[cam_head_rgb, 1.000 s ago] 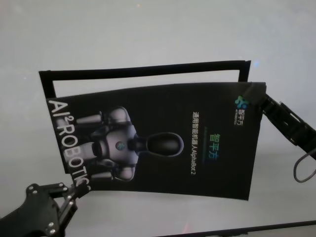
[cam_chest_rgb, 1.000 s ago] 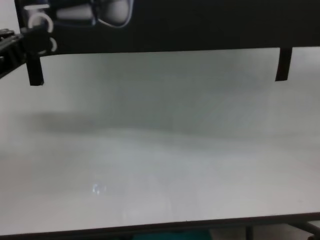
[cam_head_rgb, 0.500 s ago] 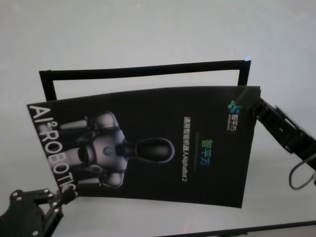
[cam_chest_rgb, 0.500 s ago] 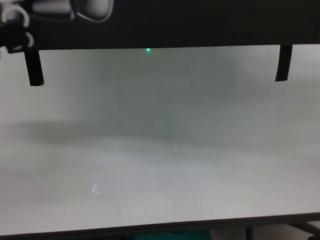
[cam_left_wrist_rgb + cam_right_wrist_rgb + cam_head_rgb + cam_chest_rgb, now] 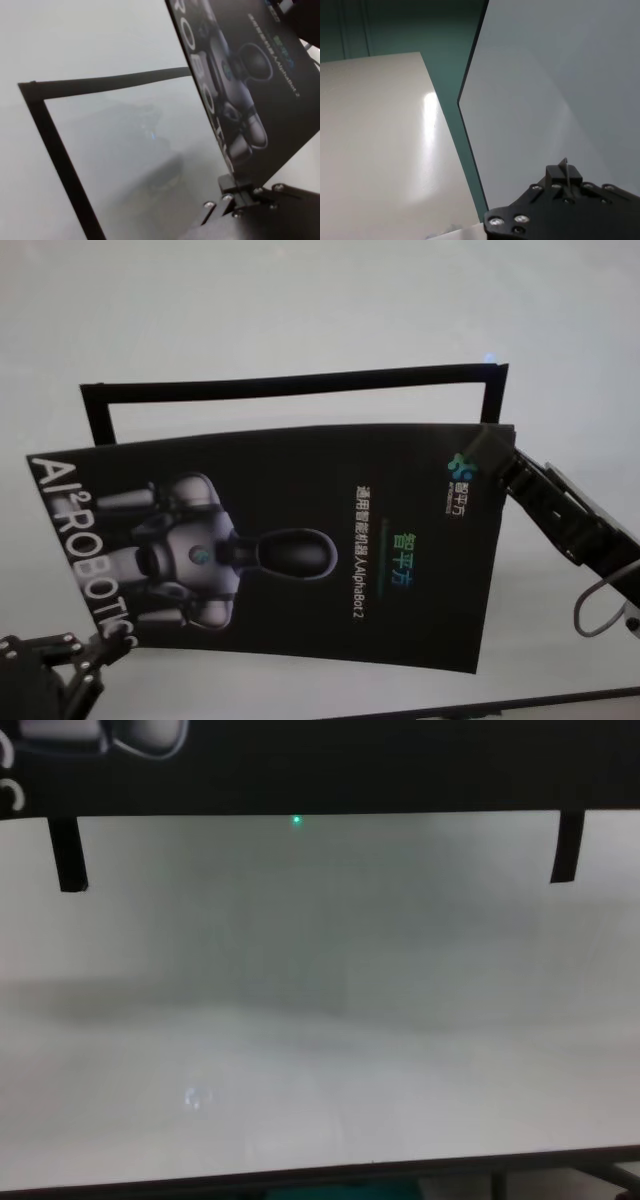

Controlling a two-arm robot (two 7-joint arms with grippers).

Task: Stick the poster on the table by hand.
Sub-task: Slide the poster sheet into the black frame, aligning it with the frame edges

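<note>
**Poster slides toward our left, held at two corners**

Since a second ago the poster (image 5: 300, 550) has travelled left and a touch nearer to us, and our left gripper (image 5: 95, 655) has dropped almost out of the head view's lower corner. We have the sheet held above the table (image 5: 300, 310), gently bowed, its robot picture and "AI²ROBOTICS" lettering facing up. Our left gripper is clamped on the near-left corner; in the left wrist view its fingers (image 5: 235, 187) pinch the sheet's edge tight. Our right gripper (image 5: 505, 460) meets the far-right corner by the logo, and from the right wrist view it looks closed on a thin edge, though that view is poor and we can't be fully sure. Beneath the sheet lies a black tape frame (image 5: 290, 385) stuck to the table, its far strip and two side strips showing. In the chest view the poster (image 5: 330, 765) spans the top, with two strip ends (image 5: 67, 855) hanging into sight below it.
</note>
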